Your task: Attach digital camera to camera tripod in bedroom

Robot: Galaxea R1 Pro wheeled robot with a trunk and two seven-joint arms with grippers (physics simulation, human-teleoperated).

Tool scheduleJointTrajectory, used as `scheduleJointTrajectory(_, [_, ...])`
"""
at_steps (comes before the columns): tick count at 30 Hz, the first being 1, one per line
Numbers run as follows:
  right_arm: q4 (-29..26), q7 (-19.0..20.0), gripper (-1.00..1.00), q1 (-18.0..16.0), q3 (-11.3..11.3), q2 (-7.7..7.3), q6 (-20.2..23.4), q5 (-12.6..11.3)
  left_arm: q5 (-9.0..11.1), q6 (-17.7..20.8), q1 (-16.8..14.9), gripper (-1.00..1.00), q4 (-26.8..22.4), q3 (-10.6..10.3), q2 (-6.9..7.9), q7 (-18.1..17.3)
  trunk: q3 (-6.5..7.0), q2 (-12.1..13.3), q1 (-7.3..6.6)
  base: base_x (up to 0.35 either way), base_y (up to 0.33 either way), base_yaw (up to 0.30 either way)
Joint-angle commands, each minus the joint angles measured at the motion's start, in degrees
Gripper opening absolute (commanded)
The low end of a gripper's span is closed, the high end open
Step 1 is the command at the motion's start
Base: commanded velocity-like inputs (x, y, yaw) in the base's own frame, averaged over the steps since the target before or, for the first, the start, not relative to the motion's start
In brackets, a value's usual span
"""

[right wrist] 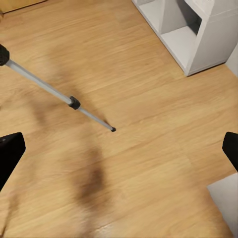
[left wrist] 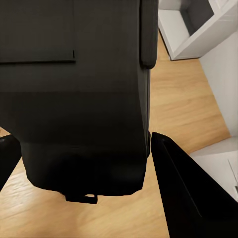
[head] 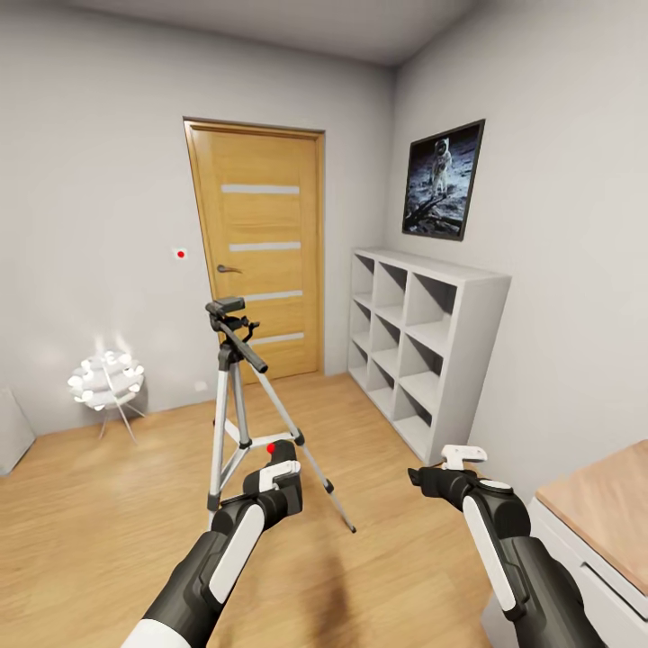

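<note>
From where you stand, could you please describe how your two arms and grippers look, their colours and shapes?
Both arms are dark grey to black, rounded tubes with long white panels along the forearm. The left gripper has a white plate on a black body. The right gripper carries a white bracket on top and a round wrist joint with a white ring. The fingers look plain black and wedge-shaped. No cables are visible.
</note>
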Motion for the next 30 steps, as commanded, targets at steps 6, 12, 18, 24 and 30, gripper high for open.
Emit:
scheduleJointTrajectory(6, [-0.06, -0.45, 1.00, -0.05, 0.05, 0.04, -0.10, -0.08, 0.44, 0.17, -0.04, -1.00, -0.01, -0.07, 0.27, 0.39, 0.81, 1.95, -1.09, 0.000, 0.000, 0.000])
scheduleJointTrajectory(12, [0.52, -0.98, 1.00, -0.05, -0.02, -0.05, -0.62, -0.02, 0.02, 0.05, -0.04, -1.00, -0.06, -0.06, 0.73, 0.75, 0.81, 1.95, -1.09, 0.000, 0.000, 0.000])
scheduleJointTrajectory(18, [4.28, -1.07, 1.00, -0.05, -0.18, -0.14, -2.17, 0.28, 0.11, -0.70, -0.04, -1.00, 0.35, -0.10, 4.71, 0.65, 0.81, 1.95, -1.09, 0.000, 0.000, 0.000])
scheduleJointTrajectory(24, [11.65, -1.36, 1.00, -0.06, -0.07, -0.04, -6.67, 0.07, 0.50, -0.66, -0.05, -1.00, 0.80, -0.07, 10.24, 0.55, 0.81, 1.95, -1.09, 0.000, 0.000, 0.000])
scheduleJointTrajectory(30, [26.64, -1.41, 1.00, -0.12, -0.02, 0.10, -15.05, 3.18, 0.56, -0.91, -0.05, -1.00, 2.89, -0.05, 11.84, 0.67, 0.81, 1.95, -1.09, 0.000, 0.000, 0.000])
